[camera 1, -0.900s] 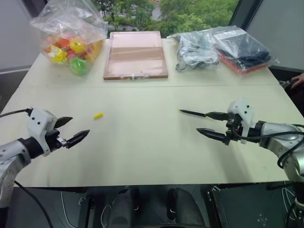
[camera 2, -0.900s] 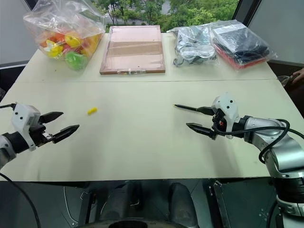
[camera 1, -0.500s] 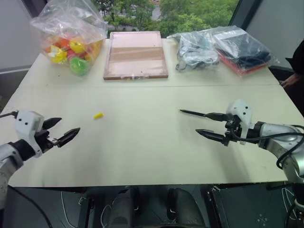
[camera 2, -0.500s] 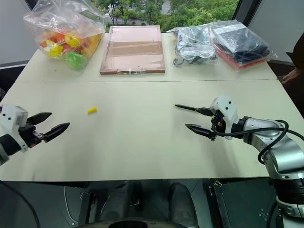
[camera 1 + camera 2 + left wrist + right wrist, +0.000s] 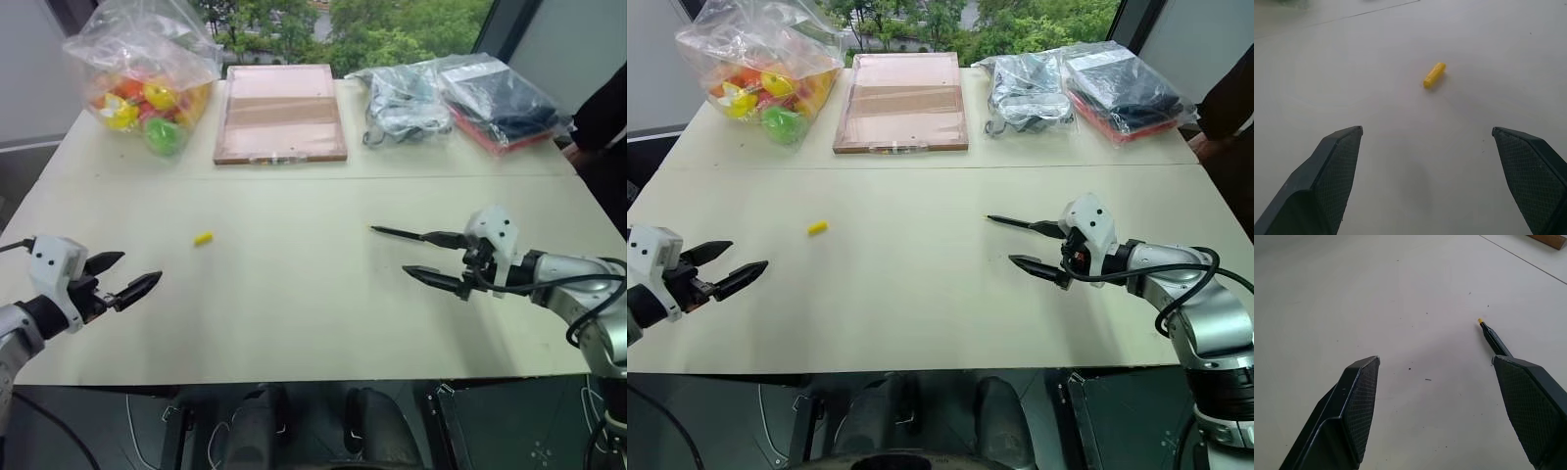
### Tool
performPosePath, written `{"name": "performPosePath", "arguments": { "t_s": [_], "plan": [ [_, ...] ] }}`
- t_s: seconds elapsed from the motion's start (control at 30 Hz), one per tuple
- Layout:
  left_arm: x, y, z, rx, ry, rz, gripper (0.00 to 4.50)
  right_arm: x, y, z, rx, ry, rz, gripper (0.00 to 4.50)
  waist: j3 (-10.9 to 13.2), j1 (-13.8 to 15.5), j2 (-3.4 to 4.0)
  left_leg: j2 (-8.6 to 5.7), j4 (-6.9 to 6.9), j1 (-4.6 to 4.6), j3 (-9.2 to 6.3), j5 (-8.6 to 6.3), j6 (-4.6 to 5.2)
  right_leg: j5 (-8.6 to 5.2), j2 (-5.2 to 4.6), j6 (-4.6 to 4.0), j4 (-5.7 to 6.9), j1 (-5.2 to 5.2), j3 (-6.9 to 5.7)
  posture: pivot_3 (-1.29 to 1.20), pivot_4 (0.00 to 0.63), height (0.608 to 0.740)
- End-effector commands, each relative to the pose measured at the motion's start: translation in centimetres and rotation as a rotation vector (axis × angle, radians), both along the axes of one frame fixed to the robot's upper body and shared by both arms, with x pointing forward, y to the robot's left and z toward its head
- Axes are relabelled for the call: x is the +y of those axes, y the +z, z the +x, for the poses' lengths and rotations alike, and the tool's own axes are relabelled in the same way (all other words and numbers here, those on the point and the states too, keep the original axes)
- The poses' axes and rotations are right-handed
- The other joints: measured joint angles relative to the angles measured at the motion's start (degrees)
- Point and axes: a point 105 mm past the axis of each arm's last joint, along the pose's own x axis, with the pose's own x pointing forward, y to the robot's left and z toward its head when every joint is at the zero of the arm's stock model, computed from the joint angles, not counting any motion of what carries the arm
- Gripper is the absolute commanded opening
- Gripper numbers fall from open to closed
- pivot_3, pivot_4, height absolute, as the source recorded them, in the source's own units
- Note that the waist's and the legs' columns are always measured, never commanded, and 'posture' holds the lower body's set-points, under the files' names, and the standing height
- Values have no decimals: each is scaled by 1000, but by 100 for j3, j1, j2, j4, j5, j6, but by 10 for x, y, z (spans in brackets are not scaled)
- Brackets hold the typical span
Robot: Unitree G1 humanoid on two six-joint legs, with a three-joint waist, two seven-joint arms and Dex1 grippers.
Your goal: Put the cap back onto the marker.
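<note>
The cap [image 5: 203, 238] is a small yellow cylinder lying on its side on the pale table [image 5: 294, 294], left of the middle. My left gripper [image 5: 140, 267] hovers open near the table's front left corner, well short of the cap [image 5: 1434, 75], with nothing between its fingers. The marker [image 5: 397, 233] is thin and black and lies flat on the table right of the middle, tip pointing left. My right gripper [image 5: 417, 253] stands open just beside it. The marker's yellowish tip and front part [image 5: 1493, 340] show, while its rear end is hidden behind one finger [image 5: 1528, 401].
Along the far edge stand a clear bag of coloured toy balls [image 5: 142, 83], a flat wooden box [image 5: 280, 113] and two plastic bags with dark contents [image 5: 407, 98] [image 5: 500, 98]. A person's dark sleeve [image 5: 602, 122] shows at the right edge.
My left gripper has drawn back toward the table's front left corner, farther from the cap. The right gripper, marker and cap have stayed put. A person's sleeve has come in at the right edge.
</note>
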Motion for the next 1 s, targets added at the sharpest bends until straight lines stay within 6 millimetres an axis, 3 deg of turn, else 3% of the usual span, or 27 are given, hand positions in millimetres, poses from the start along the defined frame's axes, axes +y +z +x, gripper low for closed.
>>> {"name": "performPosePath", "arguments": {
  "t_s": [0.03, 0.2, 0.47, 0.57, 0.77, 1.0],
  "plan": [
    [3, 15, 5, -55, 4, 6, 4440, -1, 9, 1, -47, 2, -5, 3813, 0, 5, 0, 0, 0, 0, 0, 0, 0, 0, 0, 0, 0, 0, 0, 0, 150, 740],
    [-4, 23, 13, -61, -65, 13, 4440, -2, 12, 3, -56, -7, -11, 3813, 0, 6, 0, 0, 0, -1, 1, 1, 1, 0, 0, 0, 0, 0, 0, 0, 150, 740],
    [-50, 58, 30, -117, -407, 72, 4440, -12, 24, 8, -105, -16, -34, 3813, 0, 59, 0, -1, 2, -1, 5, 1, 0, 1, 0, -1, 0, 1, 0, 0, 150, 740],
    [-67, 61, 38, -119, -512, 93, 4440, -23, 28, 21, -161, -43, -53, 3813, 0, 78, 1, -14, 2, 0, 14, 2, 2, 2, 1, 1, 2, 1, 0, 0, 150, 740],
    [-96, 72, 63, -130, -676, 93, 4440, -38, 15, 48, -150, 26, -136, 3813, 1, 84, 0, -32, 8, 1, 20, 7, 5, 13, 3, 22, 3, 11, -1, 0, 150, 740],
    [-122, 73, 75, -152, -788, 92, 4440, -23, 14, 87, -90, 55, 44, 3813, 2, -17, -1, -34, 10, 1, 19, 31, -30, 14, 7, 26, 13, 11, -1, 0, 150, 740]
  ]
}}
